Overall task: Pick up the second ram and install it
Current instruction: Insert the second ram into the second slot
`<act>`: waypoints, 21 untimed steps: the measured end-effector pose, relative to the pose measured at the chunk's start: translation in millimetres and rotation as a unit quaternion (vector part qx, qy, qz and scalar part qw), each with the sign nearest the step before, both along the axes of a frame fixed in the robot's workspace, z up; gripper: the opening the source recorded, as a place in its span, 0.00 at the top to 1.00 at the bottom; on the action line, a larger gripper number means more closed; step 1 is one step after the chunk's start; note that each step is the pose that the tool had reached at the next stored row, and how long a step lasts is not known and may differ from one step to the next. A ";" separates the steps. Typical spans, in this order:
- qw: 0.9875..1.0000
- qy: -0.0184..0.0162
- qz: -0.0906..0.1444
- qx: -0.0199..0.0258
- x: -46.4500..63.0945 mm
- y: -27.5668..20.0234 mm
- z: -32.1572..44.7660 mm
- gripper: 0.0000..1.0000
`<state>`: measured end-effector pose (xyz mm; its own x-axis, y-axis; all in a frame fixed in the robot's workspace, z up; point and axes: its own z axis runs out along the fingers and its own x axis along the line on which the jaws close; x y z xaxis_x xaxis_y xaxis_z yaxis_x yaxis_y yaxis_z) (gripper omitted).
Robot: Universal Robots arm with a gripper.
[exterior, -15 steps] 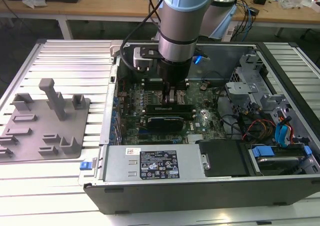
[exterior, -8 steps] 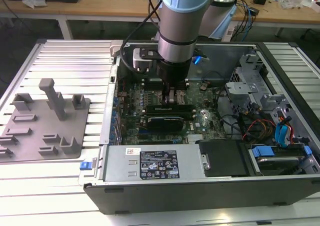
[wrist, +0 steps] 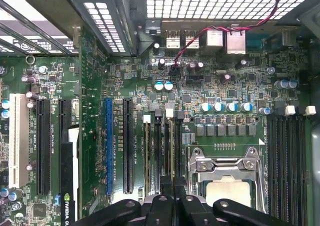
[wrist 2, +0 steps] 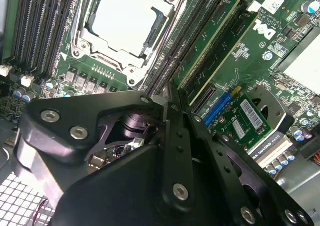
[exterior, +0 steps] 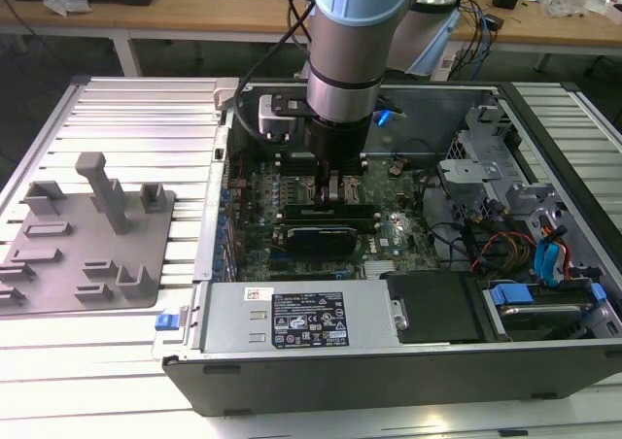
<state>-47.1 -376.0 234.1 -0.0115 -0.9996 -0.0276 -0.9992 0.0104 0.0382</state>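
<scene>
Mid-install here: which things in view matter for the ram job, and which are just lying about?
Job: gripper, green ram stick, black slot rails beside the processor socket.
Lying about: grey fixture plate, power supply, drive cables.

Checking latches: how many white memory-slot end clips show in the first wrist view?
4: two white clips on one side of the processor socket, two on the other; far-end clips may be hidden.

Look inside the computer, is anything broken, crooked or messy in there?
Nothing looks broken, spilled or crooked. The computer case lies open on its side, and the pincer hangs low over the slots beside the processor socket. The coloured cables look bunched, but none looks torn.
</scene>
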 end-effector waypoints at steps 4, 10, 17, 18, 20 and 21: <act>1.000 -0.003 0.002 0.000 0.0 0.0 2.2 0.91; 1.000 -0.003 0.002 0.000 -0.2 -0.1 1.8 0.91; 1.000 -0.003 0.002 0.000 -0.6 0.0 -1.0 0.91; 1.000 -0.003 0.002 0.000 -0.6 0.0 -0.7 0.91; 1.000 -0.003 0.002 0.000 -0.7 0.0 0.3 0.91; 1.000 -0.003 0.001 0.000 -0.7 0.0 0.3 0.91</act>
